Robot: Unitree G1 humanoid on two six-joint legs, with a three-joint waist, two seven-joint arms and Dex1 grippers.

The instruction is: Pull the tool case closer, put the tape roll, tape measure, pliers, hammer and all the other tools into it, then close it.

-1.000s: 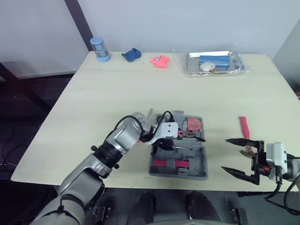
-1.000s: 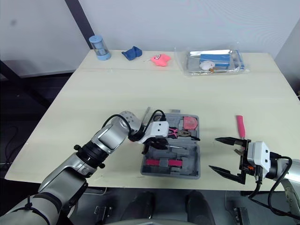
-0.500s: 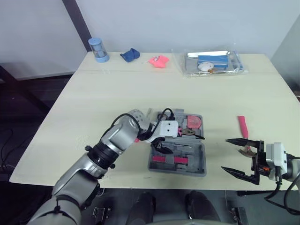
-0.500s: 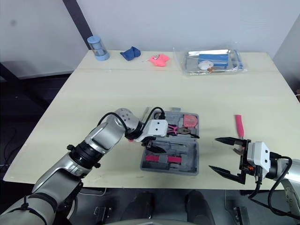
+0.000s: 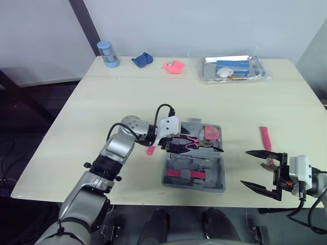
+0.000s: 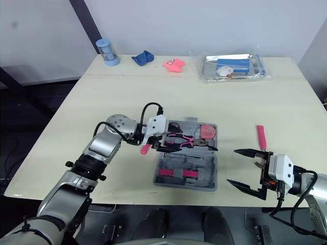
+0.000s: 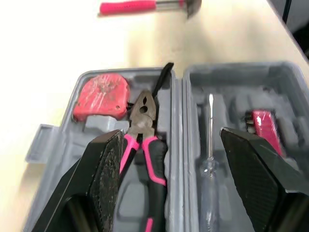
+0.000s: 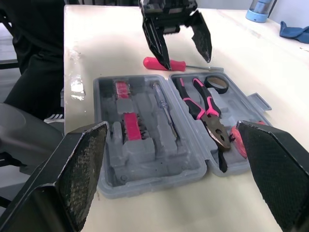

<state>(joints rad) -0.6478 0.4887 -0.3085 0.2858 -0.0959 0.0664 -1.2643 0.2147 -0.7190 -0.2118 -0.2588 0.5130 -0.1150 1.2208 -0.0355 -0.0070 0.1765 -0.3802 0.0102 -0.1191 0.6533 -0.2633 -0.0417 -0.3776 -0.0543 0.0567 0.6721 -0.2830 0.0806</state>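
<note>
The grey tool case (image 5: 204,173) lies open near the table's front edge. Pink-handled pliers (image 5: 190,143), a red tape measure (image 5: 211,134) and a black tape roll (image 8: 216,83) rest in its far half. A clear screwdriver (image 7: 208,159) and red bits (image 7: 264,133) sit in the near half. My left gripper (image 5: 172,145) is open at the case's left end, above the pliers' handles. A pink screwdriver (image 5: 149,150) lies on the table beside it. The pink-handled hammer (image 5: 265,138) lies to the right of the case. My right gripper (image 5: 245,168) is open, right of the case.
Along the far edge stand a blue cup (image 5: 108,53), a blue cloth (image 5: 143,59), a pink toy (image 5: 174,67) and a clear tray (image 5: 258,75) with items. Bare tabletop lies between these and the case.
My left gripper has risen and opened wider over the case, and the pliers still lie free in the far half. The right arm has stayed put.
</note>
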